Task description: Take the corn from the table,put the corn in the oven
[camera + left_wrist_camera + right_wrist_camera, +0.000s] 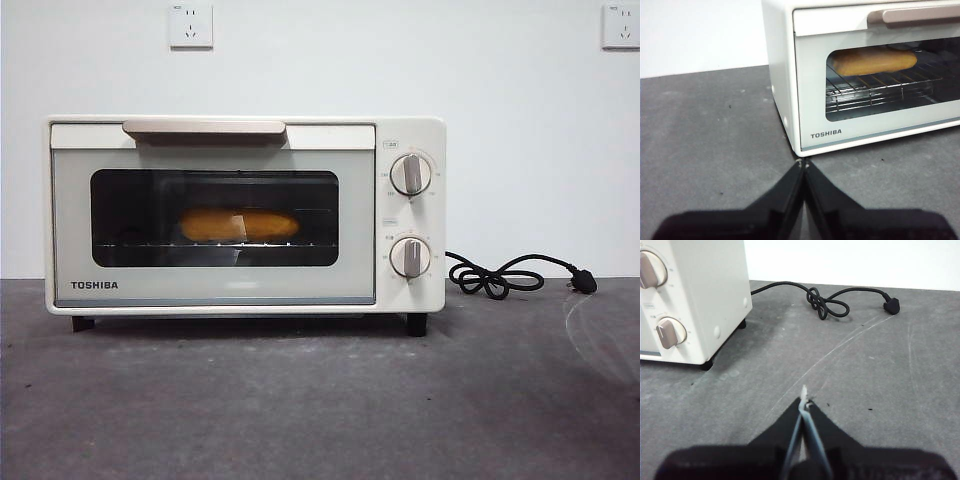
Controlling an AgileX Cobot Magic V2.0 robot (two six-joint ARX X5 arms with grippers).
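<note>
We are looking at the corn point(240, 224) lying on its side on the wire rack point(875, 87) inside the oven point(245, 214), seen through the dark glass of the door point(214, 219), which is sitting shut. In the front view the cob is resting a little right of the middle of the window. In the left wrist view it is lying toward the rear of the rack, with the rack's bars showing in front of it.

The oven is standing on the desk point(320, 410), with its beige bar handle point(204, 127) running along the top of the door and its two knobs point(410, 174) stacked one above the other on the panel to the right of the door. Its black cord point(505, 275) is trailing away from the oven's right side across the desk in a loose knot, with the plug point(891, 305) lying at the far end.

We are seeing the left end effector point(803, 163) with its jaws pressed together and holding nothing, poised above the desk near the oven's front left corner. The right end effector point(804, 402) is likewise pressed together and empty, hanging over bare desk to the right of the oven, well apart from the cord. Neither arm is showing in the front view.
</note>
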